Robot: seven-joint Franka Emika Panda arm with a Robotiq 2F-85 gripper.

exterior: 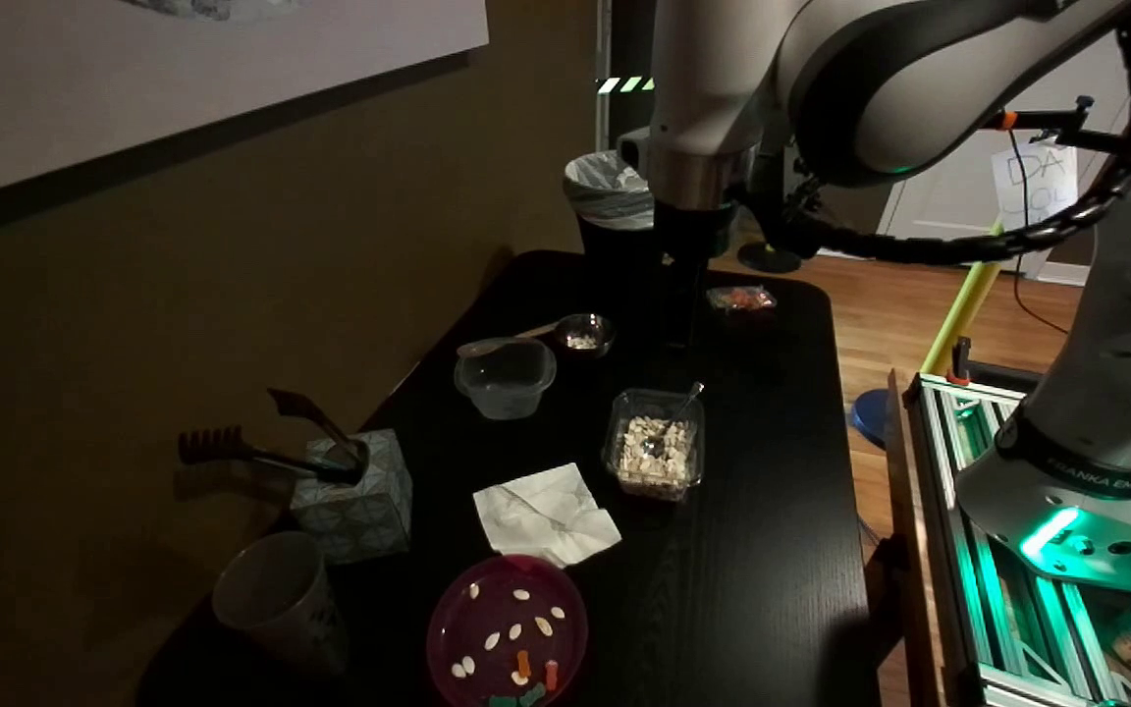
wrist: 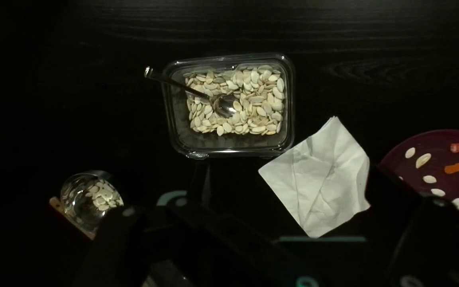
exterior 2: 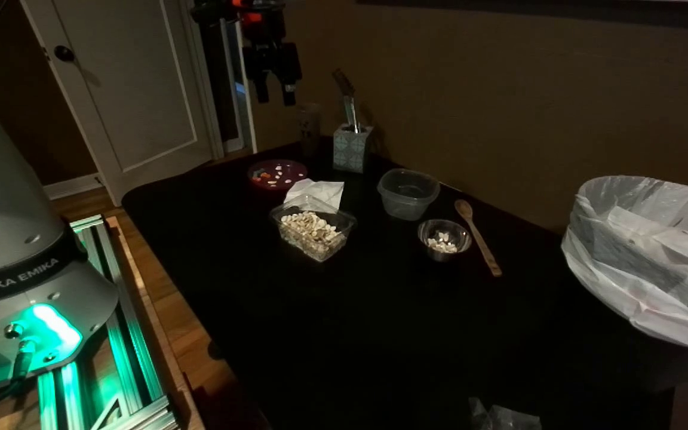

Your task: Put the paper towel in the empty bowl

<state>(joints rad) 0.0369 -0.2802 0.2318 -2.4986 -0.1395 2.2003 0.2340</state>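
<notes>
The jaws hang parted; the paper towel (wrist: 321,179) lies well below.

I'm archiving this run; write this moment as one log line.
gripper: open, raised above the table; paper towel: creased, lying on the table; translucent bowl: empty; placement: not yet done

Creased white paper towel (wrist: 321,179) lies roughly flat; clear bowl (exterior: 505,401) upright nearby.

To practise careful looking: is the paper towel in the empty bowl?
No, the paper towel lies on the table, outside the empty bowl.
</notes>
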